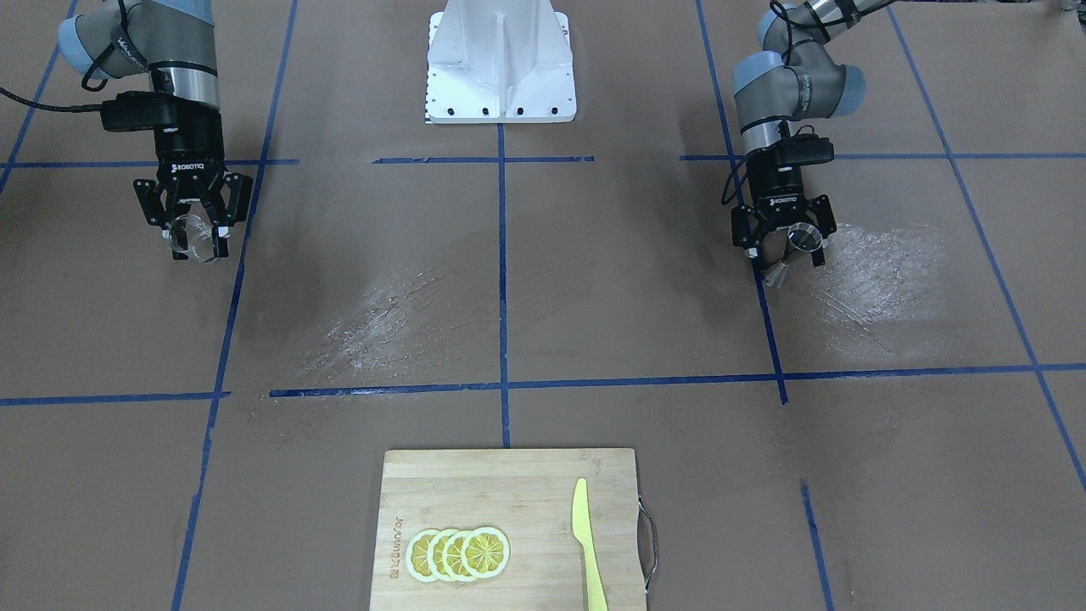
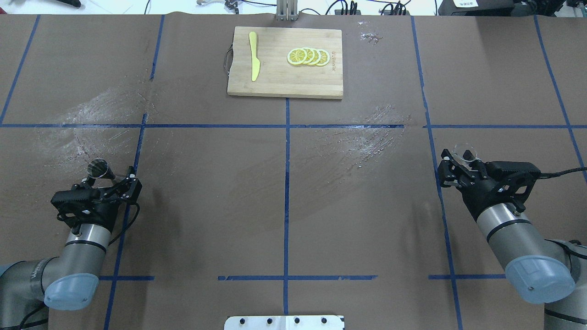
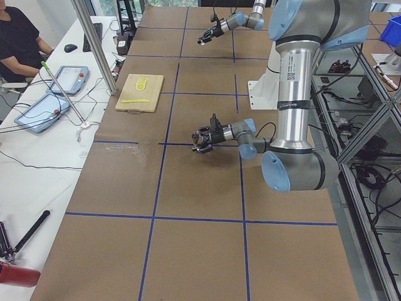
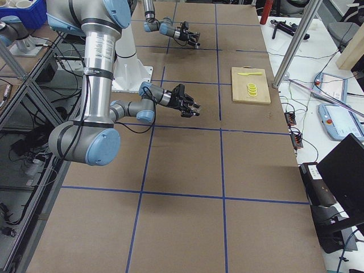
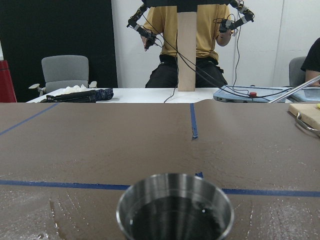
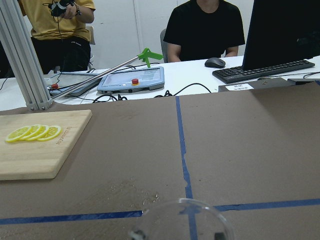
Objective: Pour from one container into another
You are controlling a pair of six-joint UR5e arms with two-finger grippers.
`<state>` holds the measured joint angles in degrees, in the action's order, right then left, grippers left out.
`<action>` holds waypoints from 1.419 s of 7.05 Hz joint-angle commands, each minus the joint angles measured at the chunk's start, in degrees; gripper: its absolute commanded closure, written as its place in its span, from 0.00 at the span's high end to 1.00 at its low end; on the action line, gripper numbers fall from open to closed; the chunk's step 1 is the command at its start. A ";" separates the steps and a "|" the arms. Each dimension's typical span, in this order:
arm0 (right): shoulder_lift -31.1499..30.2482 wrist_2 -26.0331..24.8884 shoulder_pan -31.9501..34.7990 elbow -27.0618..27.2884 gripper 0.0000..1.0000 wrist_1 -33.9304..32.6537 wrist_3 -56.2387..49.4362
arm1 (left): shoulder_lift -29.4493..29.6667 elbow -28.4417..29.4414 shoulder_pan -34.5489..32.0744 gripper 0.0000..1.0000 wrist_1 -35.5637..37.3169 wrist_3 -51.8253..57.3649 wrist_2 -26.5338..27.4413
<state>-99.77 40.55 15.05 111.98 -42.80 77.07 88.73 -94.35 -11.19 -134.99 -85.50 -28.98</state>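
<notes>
Steel measuring cup sits upright on the table between the left gripper's open fingers, and its mouth is free. Far to the right, the right gripper squeezes the glass level, probably so nothing spills.

"ROBOTIQ" was printed in white on the black body of the right gripper; same mark on the left gripper; the wooden cutting board carried a brand print along one short edge, too small to read; nothing else was legible.
</notes>
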 commanded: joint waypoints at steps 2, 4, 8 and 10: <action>-0.07 -0.03 -0.02 -0.09 0.00 0.00 0.09 | -2.76 -5.29 0.03 1.00 -0.01 2.95 -5.29; 0.02 -0.03 -0.02 -0.09 0.00 0.00 0.18 | -4.18 -6.63 0.20 1.00 -0.01 3.06 -8.35; 0.02 -0.03 -0.11 -1.05 0.00 0.08 1.93 | -13.37 -19.06 1.34 1.00 0.17 7.78 -19.94; 0.02 -3.88 -2.47 -3.94 0.00 0.17 4.74 | -14.73 -22.27 1.78 1.00 0.26 8.76 -25.49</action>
<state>-99.76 38.81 13.98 109.72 -42.66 80.01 75.11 -114.12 -9.74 -134.81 -77.61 -51.05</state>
